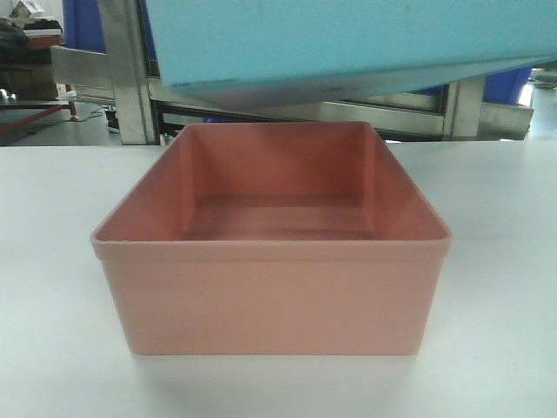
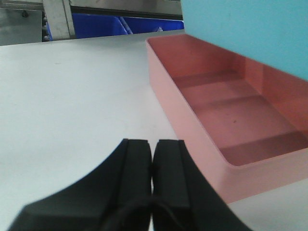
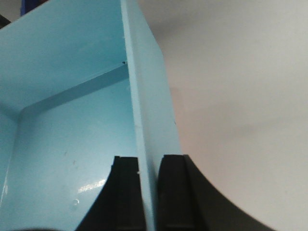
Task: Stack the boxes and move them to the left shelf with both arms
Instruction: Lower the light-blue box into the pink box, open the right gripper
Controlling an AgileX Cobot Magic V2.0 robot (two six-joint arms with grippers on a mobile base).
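Up over the pink box point(image 1: 270, 296) hangs the light blue box point(image 1: 348, 39), tilted and not yet touching it, one side wall pinched by the right gripper point(image 3: 149, 163). Its way in looks to be down and slightly forward. The left gripper point(image 2: 153, 144) hovers clenched and empty just beside the pink box on the white table point(image 1: 52, 261).

Left claw point(image 2: 152, 147) closed; right claw point(image 3: 149, 163) clamps blue box point(image 3: 72, 139) wall.

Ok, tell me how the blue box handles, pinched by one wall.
Probably light and stiff: the blue box hangs from one thin wall without visibly bending. Its glossy plastic may slip between the right fingers. Held off-centre, it likely tilts, as the front view shows.
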